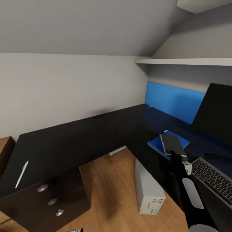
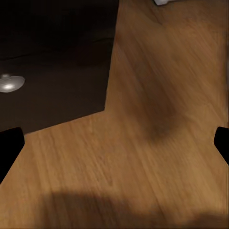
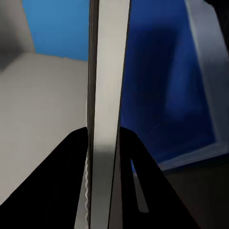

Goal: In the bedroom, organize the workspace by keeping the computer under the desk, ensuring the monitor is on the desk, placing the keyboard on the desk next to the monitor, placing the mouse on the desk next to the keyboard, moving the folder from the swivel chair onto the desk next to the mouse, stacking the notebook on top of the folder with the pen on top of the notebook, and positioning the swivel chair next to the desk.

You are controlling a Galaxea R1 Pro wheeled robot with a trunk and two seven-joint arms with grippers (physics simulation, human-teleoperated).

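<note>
From the head camera, the black table (image 1: 74, 141) runs along the grey wall and turns the corner toward the blue back panel (image 1: 174, 101). The blue folder (image 1: 161, 143) lies flat on the table near that corner, and the right claw (image 1: 176, 154) is holding the dark notebook (image 1: 171, 143) just above it, the book overlapping the folder's near half. Beside them to the right sits the keyboard (image 1: 211, 180), with the monitor (image 1: 215, 111) standing behind it. The grey computer (image 1: 148, 188) stands on the wood floor (image 1: 109, 190) under the table edge. Far off at the other end, the white pen (image 1: 22, 174) lies on the table above the drawer unit (image 1: 48, 201), well apart from the stack.

On to the left wrist camera: the left claw (image 2: 114, 148) hangs wide apart and holding nothing, its dark fingertips (image 2: 9, 145) at the frame's edges, looking down at bare floor beside the drawer unit and one silver knob (image 2: 10, 83).

The right wrist camera: the claw is clamped on the notebook, seen edge-on between the two dark fingers (image 3: 57, 186), with the blue folder directly beyond it.

The step in hand looks like stacking the notebook on the folder. The next move calls for lowering it flat and square onto the folder, then letting go cleanly so it doesn't slide off. After that the pen is waiting, and it is a long reach away.
</note>
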